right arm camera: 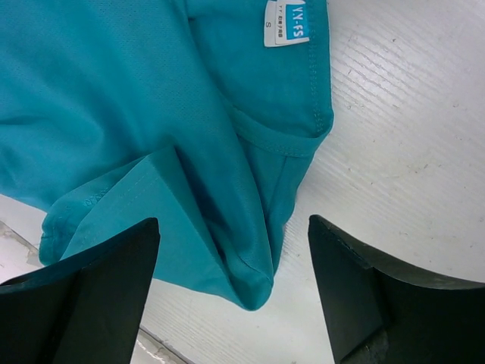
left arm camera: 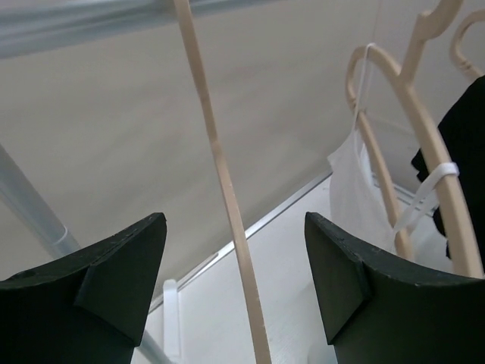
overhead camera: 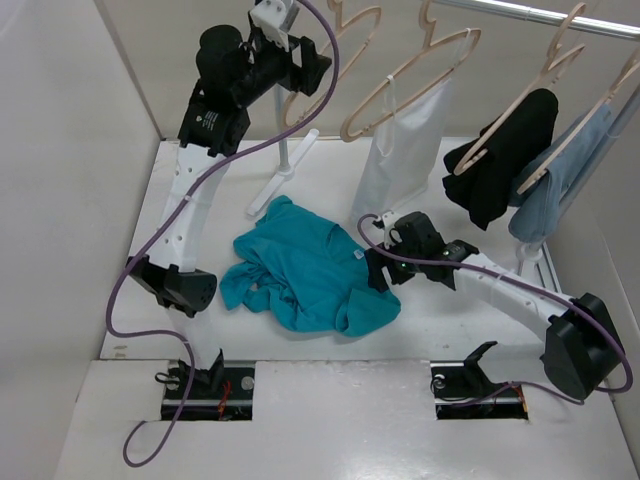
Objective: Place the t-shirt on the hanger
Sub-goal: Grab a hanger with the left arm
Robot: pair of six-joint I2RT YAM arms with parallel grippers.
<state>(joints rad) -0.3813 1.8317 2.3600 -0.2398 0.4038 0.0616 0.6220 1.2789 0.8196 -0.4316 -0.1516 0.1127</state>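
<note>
The teal t-shirt (overhead camera: pixel 300 272) lies crumpled on the white table, its white neck label (overhead camera: pixel 358 254) facing up. My right gripper (overhead camera: pixel 378 268) is open just above the shirt's right edge. In the right wrist view a folded hem of the t-shirt (right arm camera: pixel 250 250) lies between the open fingers of the gripper (right arm camera: pixel 233 227), below the label (right arm camera: pixel 286 23). My left gripper (overhead camera: pixel 322 62) is raised to the rail and open. The bare beige hanger (overhead camera: pixel 362 28) has one arm (left arm camera: pixel 227 197) running between the open fingers of the gripper (left arm camera: pixel 235 227), touching neither.
A second hanger (overhead camera: pixel 420 70) carries the white top (overhead camera: pixel 400 150). Further right hang a black garment (overhead camera: pixel 505 155) and a pale blue one (overhead camera: pixel 565 185). The rack's pole and white foot (overhead camera: pixel 283 170) stand behind the t-shirt. Walls close in the left and back.
</note>
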